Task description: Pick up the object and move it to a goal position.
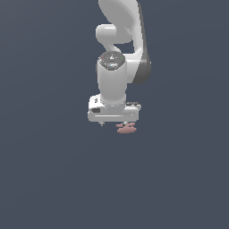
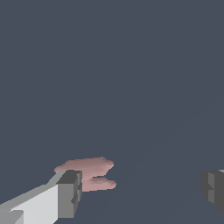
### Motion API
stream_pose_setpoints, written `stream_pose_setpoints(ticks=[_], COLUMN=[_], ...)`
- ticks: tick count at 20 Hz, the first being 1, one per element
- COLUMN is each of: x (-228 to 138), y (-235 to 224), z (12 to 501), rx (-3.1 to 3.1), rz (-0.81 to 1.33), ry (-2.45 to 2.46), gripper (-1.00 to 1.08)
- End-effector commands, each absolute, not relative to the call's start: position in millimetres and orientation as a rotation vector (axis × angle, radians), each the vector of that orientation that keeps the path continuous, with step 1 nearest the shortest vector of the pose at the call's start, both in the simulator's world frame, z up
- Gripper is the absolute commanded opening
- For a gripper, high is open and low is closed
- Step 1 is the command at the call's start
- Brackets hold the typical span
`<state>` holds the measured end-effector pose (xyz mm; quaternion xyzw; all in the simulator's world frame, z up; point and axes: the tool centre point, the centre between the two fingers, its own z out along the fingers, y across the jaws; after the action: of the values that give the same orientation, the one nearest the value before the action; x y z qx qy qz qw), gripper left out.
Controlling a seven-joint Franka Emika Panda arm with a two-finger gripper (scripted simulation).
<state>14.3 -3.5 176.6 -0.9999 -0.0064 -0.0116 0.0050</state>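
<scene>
The object (image 1: 126,129) is a small flat pinkish-red piece with a lobed outline, lying on the dark grey floor (image 1: 53,170). In the exterior view it sits just under the white gripper (image 1: 113,123), toward the exterior view's right. In the wrist view the object (image 2: 89,173) lies right beside one grey finger pad (image 2: 70,192), which covers part of its edge. The other finger pad (image 2: 213,189) stands far from it. The gripper (image 2: 141,190) is open wide, and the object lies off its middle, near one finger. Nothing is held.
The white arm (image 1: 118,40) rises straight above the gripper. Uniform dark grey floor surrounds the object in both views, with no other objects or edges showing.
</scene>
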Motion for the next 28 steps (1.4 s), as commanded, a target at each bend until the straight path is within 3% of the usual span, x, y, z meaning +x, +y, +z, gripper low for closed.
stream_pose_setpoints(ticks=[1, 12, 28], x=[14.3, 18.4, 12.1], y=[-3.5, -28.2, -14.1], z=[176.6, 173.9, 161.8], rx=[-3.131, -3.126, -3.108], rz=[-0.036, -0.035, -0.026], ry=[-0.020, 0.077, 0.275], gripper=[1.00, 1.00, 1.00])
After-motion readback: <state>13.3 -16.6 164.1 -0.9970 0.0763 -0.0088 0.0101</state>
